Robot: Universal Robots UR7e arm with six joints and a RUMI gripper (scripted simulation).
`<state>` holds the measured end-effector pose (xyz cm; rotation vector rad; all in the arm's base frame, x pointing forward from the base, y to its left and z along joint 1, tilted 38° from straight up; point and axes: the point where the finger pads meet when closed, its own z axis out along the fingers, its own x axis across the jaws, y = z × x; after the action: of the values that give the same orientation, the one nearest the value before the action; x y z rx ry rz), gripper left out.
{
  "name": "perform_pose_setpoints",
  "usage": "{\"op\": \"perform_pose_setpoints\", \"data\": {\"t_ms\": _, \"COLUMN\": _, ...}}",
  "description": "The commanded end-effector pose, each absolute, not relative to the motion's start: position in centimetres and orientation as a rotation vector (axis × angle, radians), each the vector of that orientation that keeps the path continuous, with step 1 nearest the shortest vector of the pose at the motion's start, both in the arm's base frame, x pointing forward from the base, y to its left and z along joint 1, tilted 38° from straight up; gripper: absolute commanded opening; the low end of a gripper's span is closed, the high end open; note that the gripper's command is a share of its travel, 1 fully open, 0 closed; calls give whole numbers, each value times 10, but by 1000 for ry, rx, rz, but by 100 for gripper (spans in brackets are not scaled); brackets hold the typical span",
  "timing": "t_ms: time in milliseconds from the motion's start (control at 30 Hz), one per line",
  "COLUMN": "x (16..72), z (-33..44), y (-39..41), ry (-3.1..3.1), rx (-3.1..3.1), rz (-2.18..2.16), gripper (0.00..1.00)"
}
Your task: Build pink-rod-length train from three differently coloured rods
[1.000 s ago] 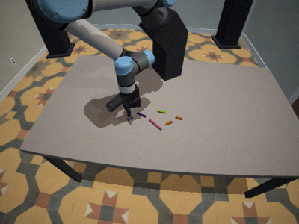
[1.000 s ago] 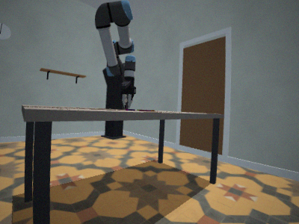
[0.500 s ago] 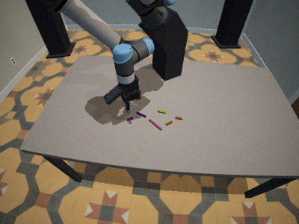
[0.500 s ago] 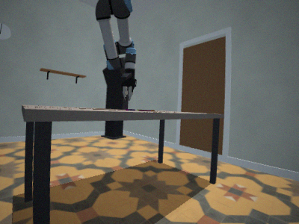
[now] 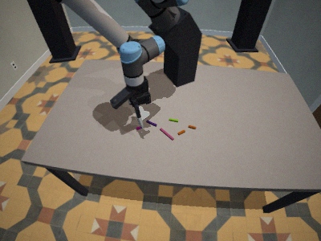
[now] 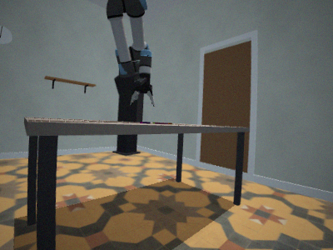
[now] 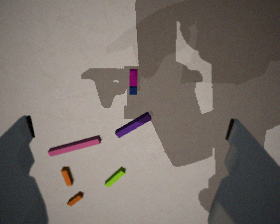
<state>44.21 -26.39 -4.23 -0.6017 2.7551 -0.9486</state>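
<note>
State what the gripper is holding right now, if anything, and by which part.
Nothing. The gripper is wide open above the table, and the magenta rod lies flat below it.

Magenta rod [image 7: 133,77] touches blue rod [image 7: 133,90] end to end; purple rod [image 7: 133,125] near

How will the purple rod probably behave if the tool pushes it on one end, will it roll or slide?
The purple rod shows flat faces and square edges, so it will likely slide, not roll. It looks stiff and small, probably light. It lies flat, so tipping seems unlikely; an off-centre push may turn it.
</note>
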Motion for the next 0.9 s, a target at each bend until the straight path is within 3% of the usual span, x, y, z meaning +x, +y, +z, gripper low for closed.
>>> {"op": "perform_pose_setpoints", "data": {"t_ms": 0, "x": 442, "z": -41, "y": -262, "ry": 2755, "rx": -603, "rz": -948, "gripper": 100}}
{"op": "perform_pose_setpoints", "data": {"t_ms": 867, "x": 442, "z": -44, "y": -261, "ry": 2755, "rx": -665, "rz": -954, "gripper": 100}}
